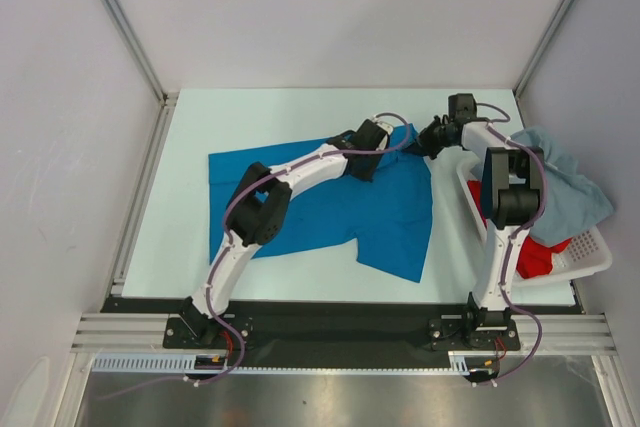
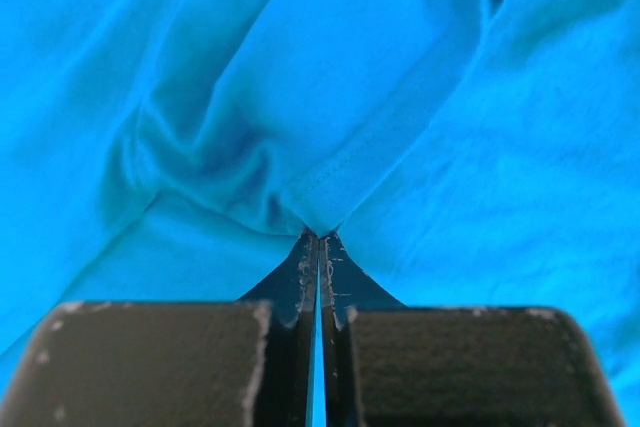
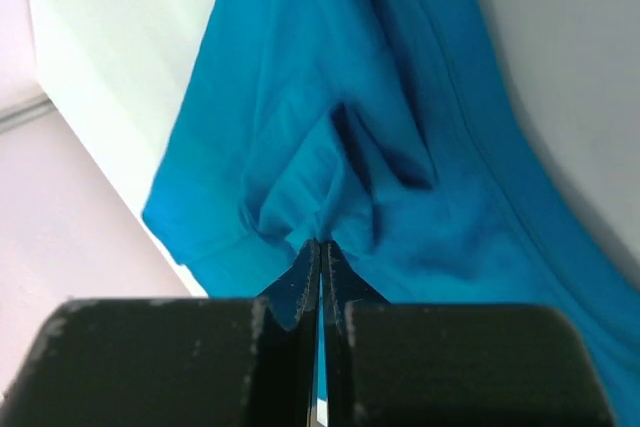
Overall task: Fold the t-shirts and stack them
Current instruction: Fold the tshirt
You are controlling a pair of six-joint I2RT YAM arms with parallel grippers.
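Your left claw [image 2: 318, 237] is pressed together on a pinched fold of the bright blue t-shirt [image 1: 330, 212], which lies spread across the worktop [image 1: 280, 117]. Your right claw [image 3: 320, 243] is clamped the same way on a bunched edge near that shirt's far right corner. The pale grey-blue t-shirt [image 1: 570, 187] and the red t-shirt [image 1: 535, 257] sit in the white basket [image 1: 595, 252] at the worktop's right side, the grey-blue one draped over the rim.
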